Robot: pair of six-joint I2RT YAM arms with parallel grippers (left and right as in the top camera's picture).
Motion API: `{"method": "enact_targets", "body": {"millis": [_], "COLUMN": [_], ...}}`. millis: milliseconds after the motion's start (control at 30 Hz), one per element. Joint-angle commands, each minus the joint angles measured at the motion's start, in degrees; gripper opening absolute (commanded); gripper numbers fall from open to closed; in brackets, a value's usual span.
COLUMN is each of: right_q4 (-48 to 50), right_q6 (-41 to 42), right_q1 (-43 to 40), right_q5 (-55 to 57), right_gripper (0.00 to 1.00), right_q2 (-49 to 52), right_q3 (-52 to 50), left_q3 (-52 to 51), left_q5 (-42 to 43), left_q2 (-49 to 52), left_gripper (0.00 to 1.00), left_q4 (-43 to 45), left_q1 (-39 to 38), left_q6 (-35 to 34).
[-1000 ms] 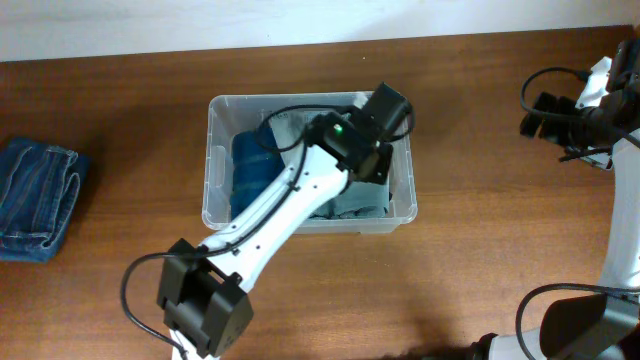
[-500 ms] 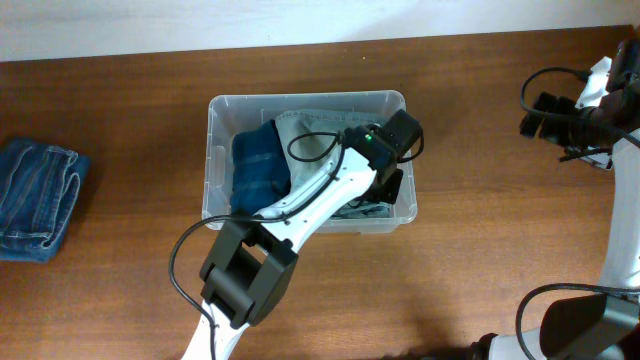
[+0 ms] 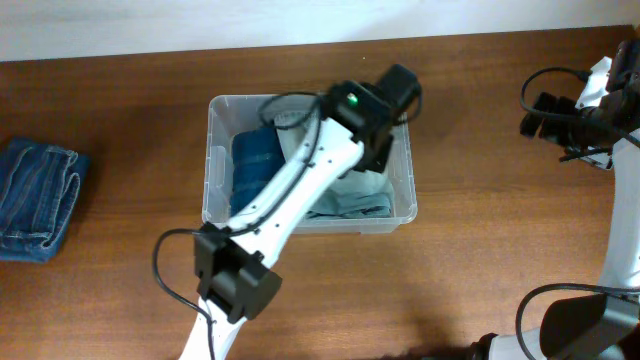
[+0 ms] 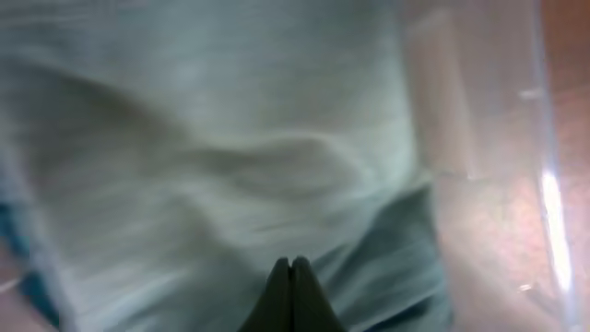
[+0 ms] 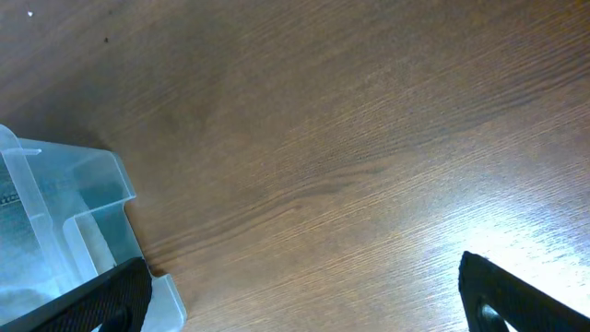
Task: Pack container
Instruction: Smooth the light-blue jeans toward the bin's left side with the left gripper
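The clear container [image 3: 212,160] stands mid-table. It holds a dark blue garment [image 3: 255,170] on the left and a pale grey-green garment [image 3: 355,197] on the right. My left gripper [image 3: 383,152] reaches down into the container's far right part. In the left wrist view my left gripper [image 4: 291,277] is shut, tips pressed together just over the pale garment [image 4: 230,138], with no cloth seen between them. The container wall [image 4: 479,129] shows at the right. My right gripper [image 5: 300,309] is open above bare table, off to the right of the container's corner [image 5: 74,212].
Folded blue jeans [image 3: 35,200] lie at the table's far left. My right arm [image 3: 575,115] hangs over the table's right end. My left arm [image 3: 290,190] crosses the container from the front edge. A white wall runs behind the table.
My left wrist dipped toward the container's near right wall, then swung back to its far right corner. The gripper stayed shut. The right arm has not moved.
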Motion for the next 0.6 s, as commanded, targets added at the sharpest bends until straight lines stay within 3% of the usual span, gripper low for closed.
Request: {"method": "enact_targets", "body": {"millis": [0,267,567], "right_q4": [-0.04,-0.04,-0.04], "right_q6": [-0.02,-0.02,-0.02], "right_q1": [-0.15,-0.15,-0.15], "right_q5": [0.09,0.07,0.09], "right_gripper": [0.99,0.99,0.99], "right_q2": [-0.42,-0.42,-0.44], "right_q3": [0.37,0.37,0.37], "left_q3": [0.9,-2.43,-12.07], "left_q5": [-2.21,-1.81,-2.03], "left_q2": [-0.33,-0.31,-0.31], "left_gripper": [0.01,0.0,0.01], "left_q4": [-2.97,-7.76,-5.86], "left_q1": [2.05,5.16,5.09], "left_q6": [0.63,-1.49,-1.57]}}
